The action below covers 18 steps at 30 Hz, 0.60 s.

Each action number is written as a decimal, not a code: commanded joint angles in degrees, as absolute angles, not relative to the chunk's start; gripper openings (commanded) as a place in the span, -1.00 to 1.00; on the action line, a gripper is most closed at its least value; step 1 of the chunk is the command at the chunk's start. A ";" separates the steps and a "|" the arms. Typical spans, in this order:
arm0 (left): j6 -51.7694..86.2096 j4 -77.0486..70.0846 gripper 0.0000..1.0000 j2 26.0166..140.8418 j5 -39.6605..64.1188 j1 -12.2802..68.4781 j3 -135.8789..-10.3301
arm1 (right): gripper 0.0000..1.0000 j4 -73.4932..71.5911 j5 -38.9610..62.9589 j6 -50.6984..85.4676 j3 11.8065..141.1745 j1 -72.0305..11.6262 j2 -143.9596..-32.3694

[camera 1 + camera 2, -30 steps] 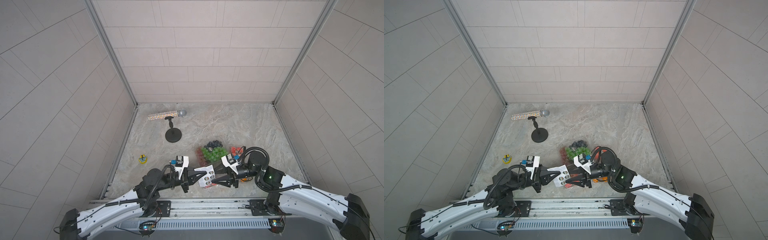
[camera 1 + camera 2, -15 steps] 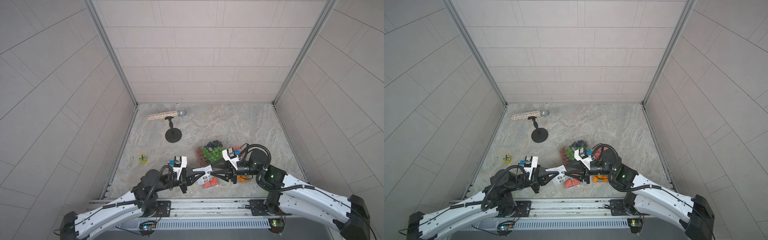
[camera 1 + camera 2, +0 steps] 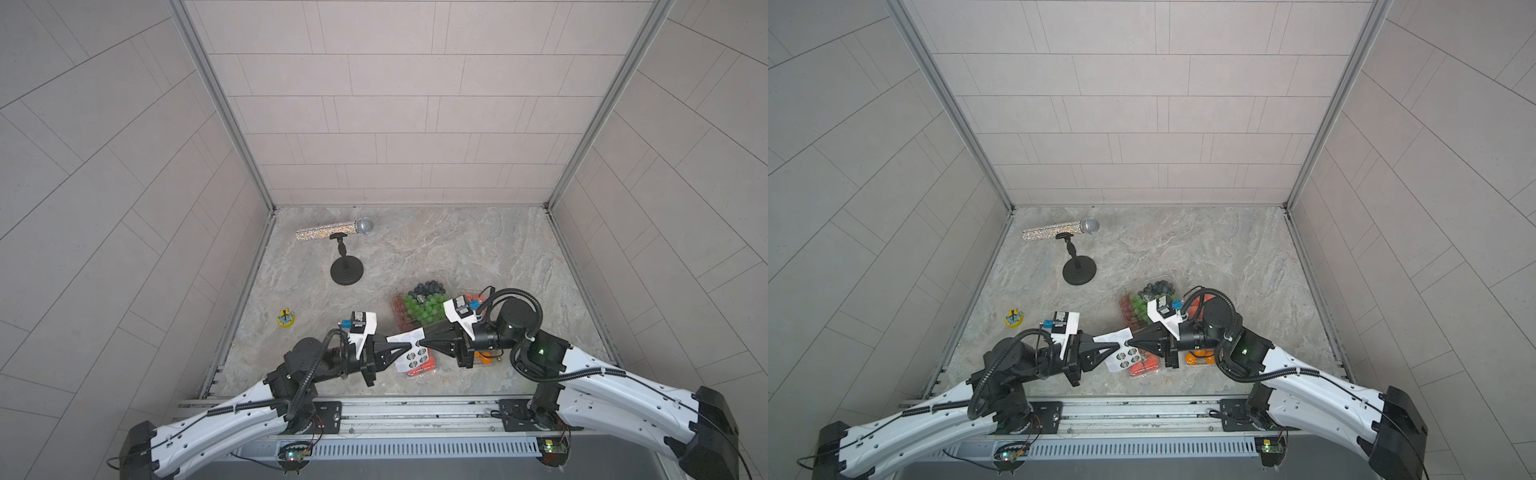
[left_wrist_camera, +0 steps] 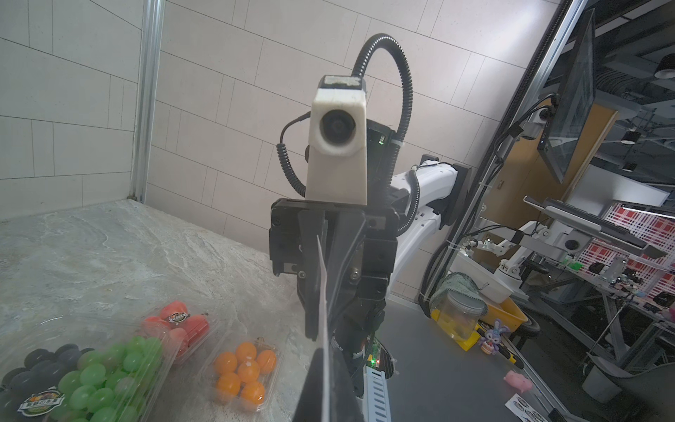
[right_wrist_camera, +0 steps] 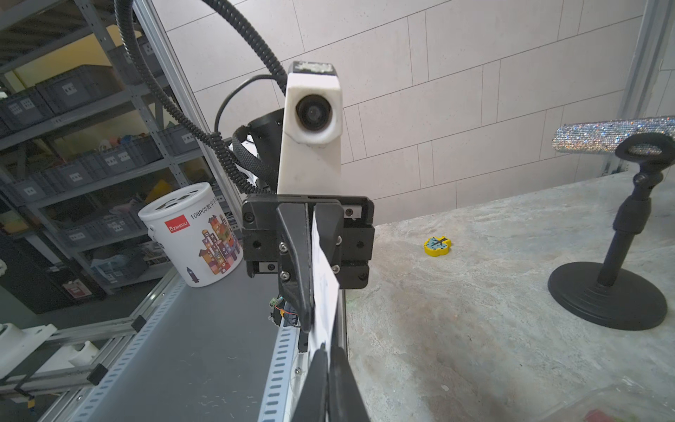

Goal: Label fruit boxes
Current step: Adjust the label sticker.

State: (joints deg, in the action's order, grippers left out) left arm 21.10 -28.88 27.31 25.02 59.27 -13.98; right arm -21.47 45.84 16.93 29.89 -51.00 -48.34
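Clear plastic clamshell fruit boxes (image 3: 419, 311) cluster by the grey stone tabletop's (image 3: 457, 249) front edge. Only the left wrist view shows round labels, on the grape box (image 4: 102, 383) and one red-fruit box (image 4: 179, 325) — the orange box (image 4: 244, 376) seems unlabelled. Closed tight on the white sticker sheet (image 3: 415, 361) are the left fingers (image 3: 392, 352) and right fingers (image 3: 440, 344).

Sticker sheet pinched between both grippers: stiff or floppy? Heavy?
Probably floppy: the sticker sheet looks paper-thin edge-on in the left wrist view. It is likely taut only because the left gripper and right gripper both pinch it. Likely near weightless, so it may droop or flutter if one lets go.
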 commanded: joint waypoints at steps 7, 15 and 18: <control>21.50 -31.04 -0.89 26.50 25.18 59.17 -13.95 | -1.00 -23.78 48.50 17.08 30.06 -51.15 -49.55; 21.45 -31.17 -0.68 26.58 24.95 59.15 -13.47 | -1.00 -25.03 48.47 17.43 29.21 -51.16 -48.41; 21.49 -31.04 -0.65 26.75 25.02 59.21 -13.36 | -1.00 -25.67 48.42 17.71 28.93 -51.15 -48.29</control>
State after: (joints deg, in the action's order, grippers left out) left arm 21.58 -29.08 26.72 24.47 59.27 -13.98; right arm -23.07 47.48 17.23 29.54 -51.00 -49.17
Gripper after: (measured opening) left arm 0.169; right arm 0.048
